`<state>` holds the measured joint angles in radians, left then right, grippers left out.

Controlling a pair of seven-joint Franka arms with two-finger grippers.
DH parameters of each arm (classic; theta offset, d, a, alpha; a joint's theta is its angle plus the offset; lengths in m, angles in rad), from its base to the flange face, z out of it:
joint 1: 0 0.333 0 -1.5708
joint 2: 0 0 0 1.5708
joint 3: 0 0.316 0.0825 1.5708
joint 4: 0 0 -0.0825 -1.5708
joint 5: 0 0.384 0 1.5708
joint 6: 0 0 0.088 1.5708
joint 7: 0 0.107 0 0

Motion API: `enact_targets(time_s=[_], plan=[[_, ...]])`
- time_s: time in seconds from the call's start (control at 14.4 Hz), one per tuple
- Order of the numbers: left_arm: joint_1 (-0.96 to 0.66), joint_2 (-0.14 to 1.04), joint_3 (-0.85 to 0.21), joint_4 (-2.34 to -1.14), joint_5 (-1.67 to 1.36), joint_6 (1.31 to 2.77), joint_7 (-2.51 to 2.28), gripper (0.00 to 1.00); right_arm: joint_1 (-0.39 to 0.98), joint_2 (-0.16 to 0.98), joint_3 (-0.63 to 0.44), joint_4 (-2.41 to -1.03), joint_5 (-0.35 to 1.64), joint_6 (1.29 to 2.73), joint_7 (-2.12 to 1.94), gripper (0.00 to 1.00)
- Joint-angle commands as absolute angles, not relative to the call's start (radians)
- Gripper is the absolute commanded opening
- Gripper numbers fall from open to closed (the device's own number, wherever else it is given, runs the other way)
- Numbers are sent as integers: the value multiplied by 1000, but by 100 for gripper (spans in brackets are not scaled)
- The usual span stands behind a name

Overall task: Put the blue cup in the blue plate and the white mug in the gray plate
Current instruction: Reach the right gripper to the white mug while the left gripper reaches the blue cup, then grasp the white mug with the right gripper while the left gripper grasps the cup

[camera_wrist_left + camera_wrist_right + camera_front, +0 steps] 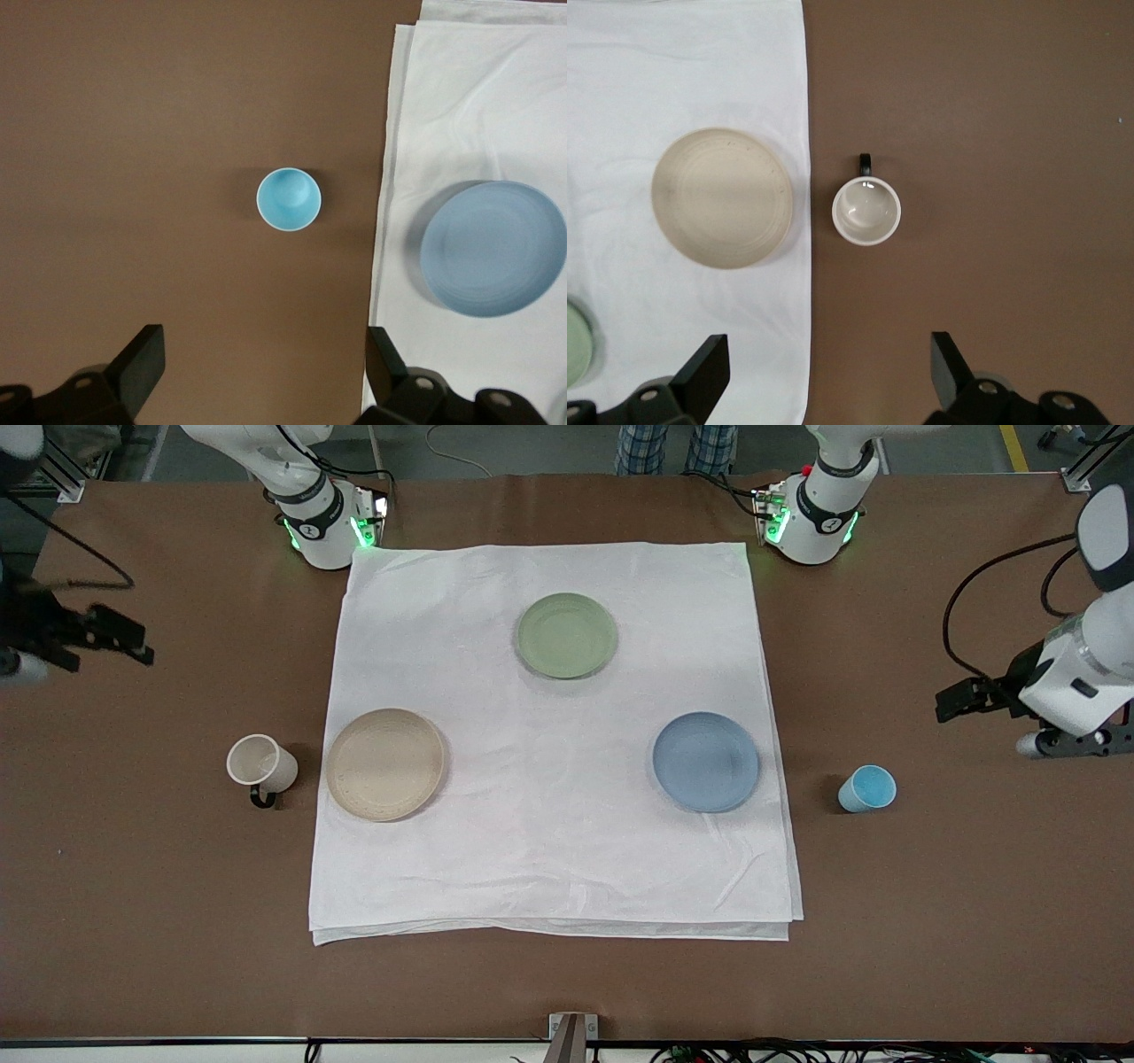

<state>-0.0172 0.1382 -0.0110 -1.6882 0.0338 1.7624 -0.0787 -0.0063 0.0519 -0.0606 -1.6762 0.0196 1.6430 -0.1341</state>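
Note:
The blue cup (867, 788) stands upright on the bare brown table, beside the blue plate (706, 762), toward the left arm's end. Both show in the left wrist view, the cup (289, 199) apart from the plate (493, 249). The white mug (261, 764) stands upright beside the gray plate (385, 764), toward the right arm's end; the right wrist view shows the mug (866, 211) and the plate (722, 197). My left gripper (970, 698) (264, 363) is open and empty, high over the table near the cup. My right gripper (120, 636) (830, 363) is open and empty, high over the table near the mug.
A white cloth (549, 850) covers the table's middle and carries all three plates. A sage-green plate (566, 635) lies on it, farther from the front camera than the other two. Both plates of the task hold nothing.

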Motion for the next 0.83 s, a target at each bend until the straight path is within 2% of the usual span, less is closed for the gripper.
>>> enact_targets(time_s=[0.0,0.21,0.35,0.62,0.76], plan=[[3,132,-14,-1851,52,1961,-87,100,-6,267,-71,-1589,12,1734,-150,100],[47,165,-15,-1995,54,2204,-71,100,-8,391,-71,-1643,24,1903,-146,99],[57,231,-15,-2031,54,2322,-71,94,-18,435,-71,-1708,38,2023,-141,95],[69,325,-18,-2029,52,2382,-83,78,-25,457,-71,-1877,95,2230,-143,95],[71,365,-20,-2031,52,2410,-86,71,-23,457,-71,-1920,95,2258,-146,86]])
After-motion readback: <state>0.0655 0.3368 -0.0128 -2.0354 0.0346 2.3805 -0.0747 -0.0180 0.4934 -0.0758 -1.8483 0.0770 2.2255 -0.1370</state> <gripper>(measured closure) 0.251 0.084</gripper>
